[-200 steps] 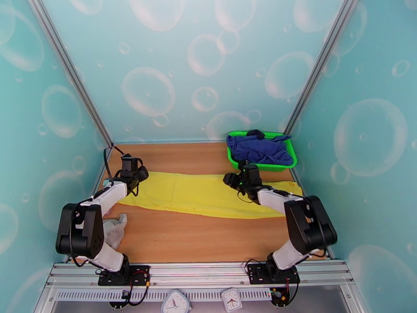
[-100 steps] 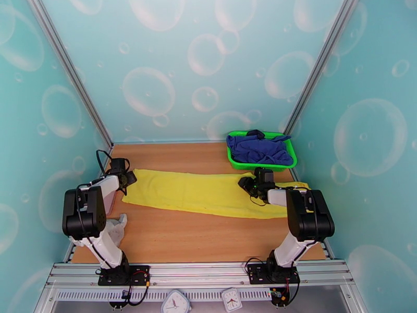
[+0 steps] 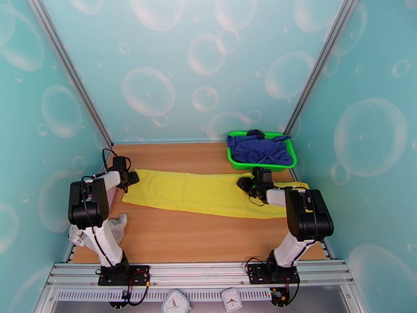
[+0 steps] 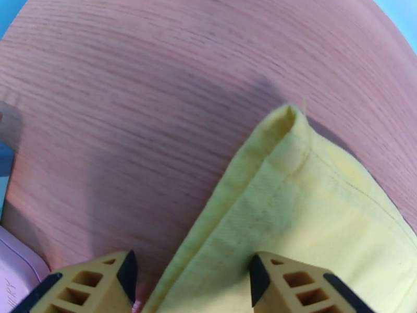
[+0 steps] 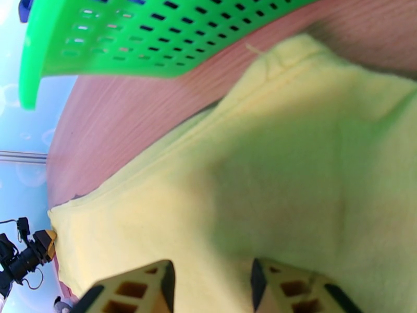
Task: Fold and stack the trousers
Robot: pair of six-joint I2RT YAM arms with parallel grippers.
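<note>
1. Both arms have dropped and swung outward since a second ago; the left gripper now sits at the 9 o'clock end of the trousers, the right gripper nearer the 3 o'clock end.
2. Left wrist view alone shows a stitched hem corner; those fingers stand parted, the cloth edge lying in the gap; right wrist view shows the perforated wall of the green basket; its fingers are parted more narrowly over flat cloth.
3. Trousers lie flat mid-table; long axis 9 to 3 o'clock.
4. Which end is the waist cannot be told; the grey-white plush toy at 8 o'clock sits half behind the left arm.
</note>
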